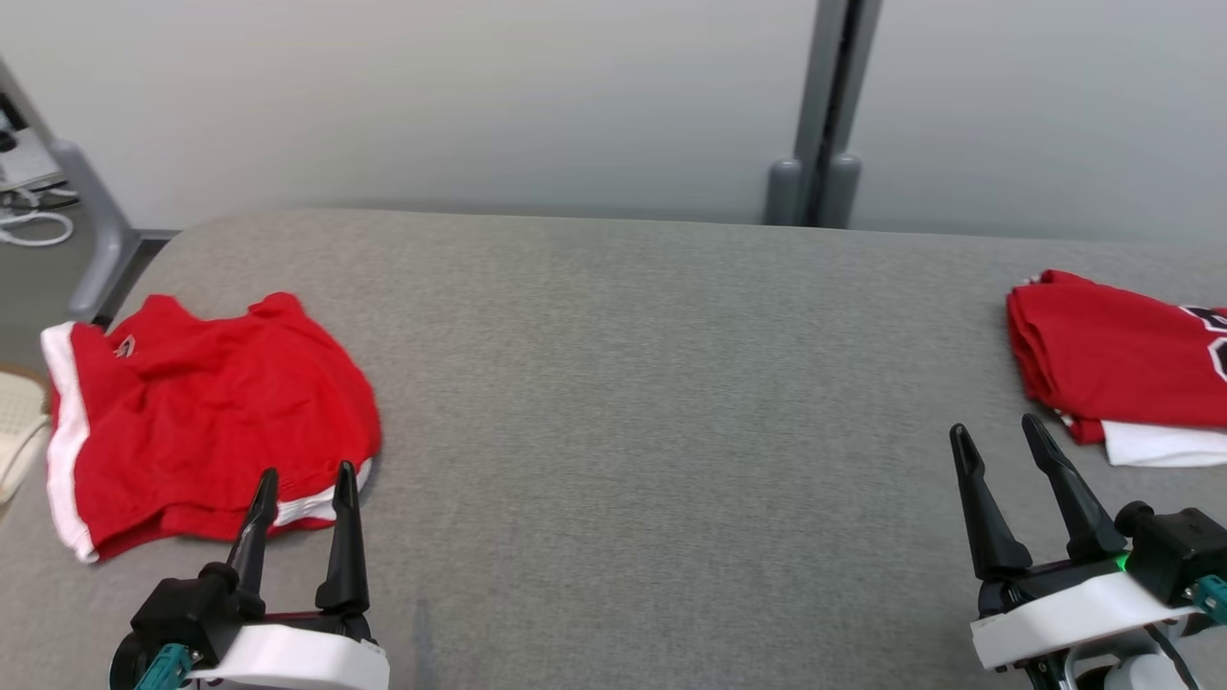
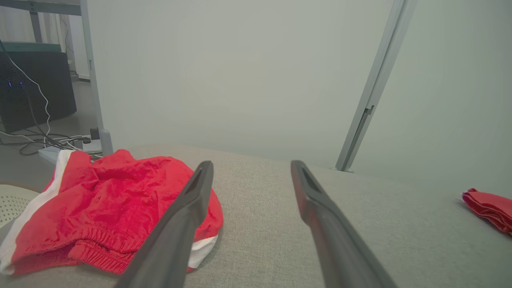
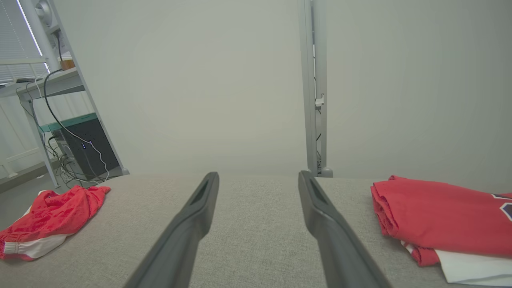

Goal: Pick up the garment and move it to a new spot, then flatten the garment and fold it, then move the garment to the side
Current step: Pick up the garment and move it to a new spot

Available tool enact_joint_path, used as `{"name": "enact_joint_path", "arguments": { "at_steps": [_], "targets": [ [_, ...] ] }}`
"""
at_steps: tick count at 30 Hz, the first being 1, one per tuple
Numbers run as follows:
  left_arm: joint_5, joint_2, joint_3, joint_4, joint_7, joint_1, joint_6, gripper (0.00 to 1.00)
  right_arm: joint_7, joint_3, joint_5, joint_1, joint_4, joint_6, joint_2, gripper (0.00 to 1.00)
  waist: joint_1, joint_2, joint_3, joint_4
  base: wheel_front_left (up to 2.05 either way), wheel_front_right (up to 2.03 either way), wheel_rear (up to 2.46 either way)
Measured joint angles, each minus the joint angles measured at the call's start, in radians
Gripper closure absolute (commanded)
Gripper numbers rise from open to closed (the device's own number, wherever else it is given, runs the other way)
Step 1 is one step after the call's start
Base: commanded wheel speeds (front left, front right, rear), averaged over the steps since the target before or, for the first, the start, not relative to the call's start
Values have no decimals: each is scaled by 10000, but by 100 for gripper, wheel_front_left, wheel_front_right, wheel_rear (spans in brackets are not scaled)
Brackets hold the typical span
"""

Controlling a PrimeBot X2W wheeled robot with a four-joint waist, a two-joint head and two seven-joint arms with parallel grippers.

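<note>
- Hovering near the bench's point(image 1: 652, 383) front-left corner, the left pincer point(image 1: 305, 476) stands wide and empty, fingertips at the hem of the red shorts point(image 1: 192, 412) crumpled along the left edge.
- Near the front-right corner, the right pincer point(image 1: 997, 431) is likewise wide and empty, just short of a folded red jersey point(image 1: 1112, 355).

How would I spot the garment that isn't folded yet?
Start at the grey table and look to its left end, just past the left end effector. The red shorts with white trim lie there rumpled, unlike the folded red stack at the right end.
</note>
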Motion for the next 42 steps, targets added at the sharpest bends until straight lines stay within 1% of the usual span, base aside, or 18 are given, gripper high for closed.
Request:
{"name": "enact_joint_path", "arguments": {
  "at_steps": [9, 10, 18, 22, 27, 33, 36, 39, 42],
  "targets": [
    [-56, -4, -36, 12, -10, 8, 56, 0, 0, 190, 2, -1, 65, 0, -35, 0, 0, 0, -4, 1321, 0, 0, 0],
    [-56, -4, -36, 12, -10, 8, 56, 0, 0, 190, 2, -1, 65, 0, -35, 0, 0, 0, -4, 1321, 0, 0, 0],
    [-121, 0, -71, 46, -10, 12, 54, 0, 0, 370, 23, -12, 142, 0, -98, 0, 0, 0, 58, 2423, 0, 0, 0],
    [-125, 2, -50, 65, -10, 17, 42, 0, 0, 512, 56, -53, 196, 0, -107, 0, 0, 0, 68, 2791, 0, 0, 0],
    [-138, 2, 23, 75, -10, 20, -2, 0, 0, 604, 81, -97, 272, 0, -98, 0, 0, 0, 77, 2912, 0, 0, 0],
    [-221, 8, 267, 117, -8, -42, -102, 0, 0, 646, 119, -228, 278, 0, -117, 0, 0, 0, 221, 2788, 0, 0, 0],
    [-221, 171, 384, 217, 44, -482, -90, 0, 0, 635, 134, -238, 278, 0, -130, 0, 0, 0, 319, 2710, 0, 0, 0],
    [-667, 330, 399, 337, 803, -1174, -314, 0, 0, 635, 134, -287, 301, 0, -127, 0, 1, 0, 411, 2638, 0, 0, 0],
    [-780, 823, 470, 453, 1666, -2148, -414, 0, 0, 633, 136, -469, 320, -2, -56, 0, 0, 0, 478, 2496, 0, 0, 0]
  ]
}}
